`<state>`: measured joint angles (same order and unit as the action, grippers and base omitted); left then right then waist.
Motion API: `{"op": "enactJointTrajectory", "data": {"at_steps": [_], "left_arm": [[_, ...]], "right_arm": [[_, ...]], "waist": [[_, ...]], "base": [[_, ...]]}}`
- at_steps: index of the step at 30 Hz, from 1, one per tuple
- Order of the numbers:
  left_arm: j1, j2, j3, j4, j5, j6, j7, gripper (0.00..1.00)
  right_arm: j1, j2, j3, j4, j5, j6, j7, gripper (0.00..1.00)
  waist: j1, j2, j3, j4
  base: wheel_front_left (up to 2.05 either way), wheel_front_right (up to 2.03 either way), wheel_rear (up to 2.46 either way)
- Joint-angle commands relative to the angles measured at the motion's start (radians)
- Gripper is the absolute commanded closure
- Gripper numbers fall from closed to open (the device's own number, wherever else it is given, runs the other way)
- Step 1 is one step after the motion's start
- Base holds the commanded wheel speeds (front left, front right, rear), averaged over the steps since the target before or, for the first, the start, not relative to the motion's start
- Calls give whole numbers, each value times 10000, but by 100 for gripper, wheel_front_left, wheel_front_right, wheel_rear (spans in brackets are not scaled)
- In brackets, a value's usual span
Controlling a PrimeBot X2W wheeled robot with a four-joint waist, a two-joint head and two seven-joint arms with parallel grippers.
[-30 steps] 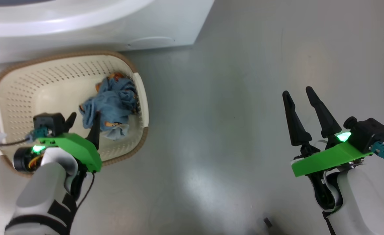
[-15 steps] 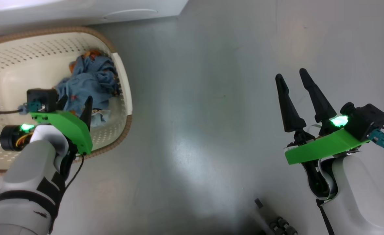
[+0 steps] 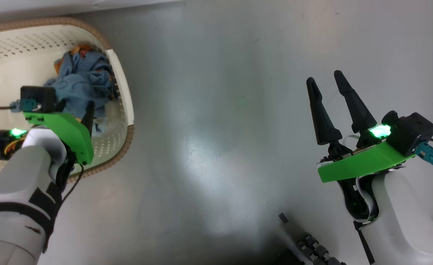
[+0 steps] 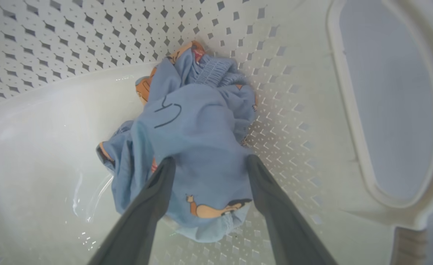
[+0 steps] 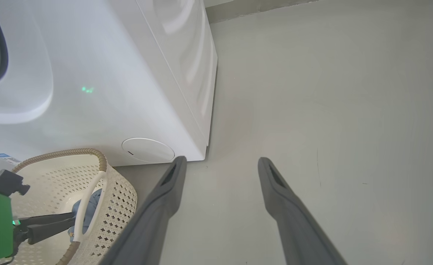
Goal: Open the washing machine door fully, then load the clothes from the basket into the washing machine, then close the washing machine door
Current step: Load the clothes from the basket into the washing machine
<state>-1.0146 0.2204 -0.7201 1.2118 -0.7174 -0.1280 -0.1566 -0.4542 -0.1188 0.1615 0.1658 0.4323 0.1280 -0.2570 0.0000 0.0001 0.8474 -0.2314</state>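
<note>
My left gripper (image 4: 209, 162) hangs spread wide and empty, dark fingers (image 4: 154, 198) straddling the crumpled light-blue, orange-printed clothes (image 4: 198, 117) at centre frame inside the cream perforated plastic basket (image 4: 305, 121), placed so I can pinch them, while my right gripper (image 3: 324, 78), equally agape and empty, hangs at lower right, clear of the work.

Bright, even overhead light, broad pale glare on grey floor (image 3: 209, 154), dark shadow at its lower edge, soft sheen on washing machine (image 5: 128, 92), wrist views bowed at edges, focus acceptable.
</note>
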Motion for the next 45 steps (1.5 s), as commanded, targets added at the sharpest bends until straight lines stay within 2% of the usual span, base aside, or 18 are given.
{"op": "enactJointTrajectory", "data": {"at_steps": [1, 5, 6, 7, 8, 9, 21, 34, 39, 45], "left_arm": [[-36, 349, 65, 27, -108, -27, -1, 0], [-167, 394, -123, 159, -310, -27, 26, 0], [-191, 406, -180, 181, -352, -27, 48, 43], [-211, 417, -234, 196, -395, -27, 54, 65], [-225, 424, -286, 206, -442, -27, 49, 91], [-231, 423, -336, 212, -494, -27, 50, 100], [-41, 316, -612, 143, -1346, -27, -273, 100], [968, 499, -639, -518, -2348, -27, -1025, 100], [1400, 730, 43, -1250, -2246, -27, -1047, 100], [2351, 817, 1492, -2263, -1348, -27, -1050, 100]], "right_arm": [[205, 42, 222, -257, -67, 27, -48, 0], [232, 53, 239, -337, -81, 27, -48, 0], [239, 54, 239, -351, -84, 27, -48, 0], [242, 55, 238, -360, -88, 27, -48, 0], [246, 55, 235, -363, -93, 27, -48, 0], [249, 51, 232, -364, -96, 27, -48, 0], [277, -31, 177, -260, -147, 27, -48, 0], [516, -228, 202, 52, -85, 27, -48, 0], [782, -350, 85, 245, -22, 27, -48, 0], [1207, -466, -53, 445, 34, 27, -48, 0]], "waist": [[0, -1, 82, -53], [0, -1, 164, -98], [0, -1, 180, -104], [0, -1, 192, -109], [0, -1, 196, -111], [0, -1, 195, -109], [0, -1, -236, 100], [0, -1, -1922, 784], [0, -1, -2721, 1066], [0, -1, -3670, 1339]], "base": [[0, 0, 0], [0, 0, 0], [0, 0, 0], [0, 0, 0], [0, 0, 0], [0, 0, 0], [0, 0, 0], [0, 0, 0], [0, 0, 0], [0, 0, 0]]}}
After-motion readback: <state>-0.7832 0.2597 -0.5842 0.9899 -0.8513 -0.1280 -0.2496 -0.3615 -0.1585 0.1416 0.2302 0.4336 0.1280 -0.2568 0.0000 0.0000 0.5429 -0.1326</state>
